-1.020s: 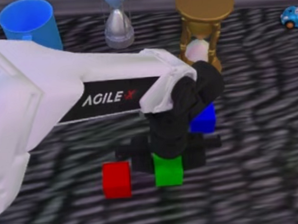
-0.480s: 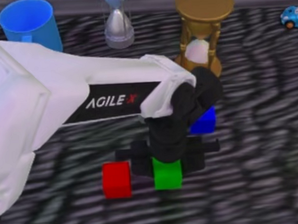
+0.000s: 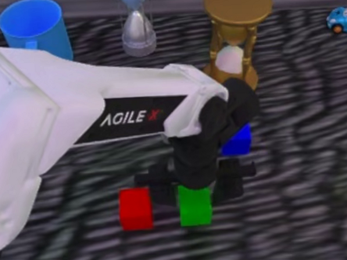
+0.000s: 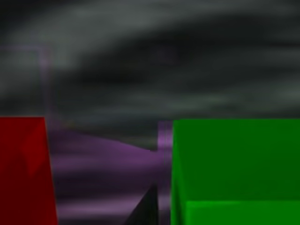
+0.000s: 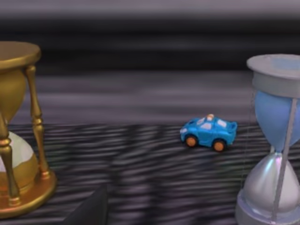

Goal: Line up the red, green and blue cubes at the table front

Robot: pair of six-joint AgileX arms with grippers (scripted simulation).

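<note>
The red cube (image 3: pixel 136 209) and the green cube (image 3: pixel 195 207) sit side by side near the table (image 3: pixel 304 175) front, a small gap between them. In the left wrist view the red cube (image 4: pixel 23 168) and green cube (image 4: pixel 234 164) fill the lower corners. My left gripper (image 3: pixel 197 187) hangs low over the green cube, open, with one fingertip (image 4: pixel 149 208) just clear of the cube's side. The blue cube (image 3: pixel 238 141) lies farther back, half hidden behind the wrist. My right arm is out of the top view.
A light-blue mug (image 3: pixel 34 26), a silver hourglass (image 3: pixel 137 27) and a gold hourglass (image 3: pixel 237 33) stand along the back. A toy car (image 3: pixel 339 19) sits at the back right, and the toy car (image 5: pixel 208 132) also shows in the right wrist view.
My left gripper and the green cube have shifted toward the table front, and the cube now sits level with the red one. The red and blue cubes stayed put.
</note>
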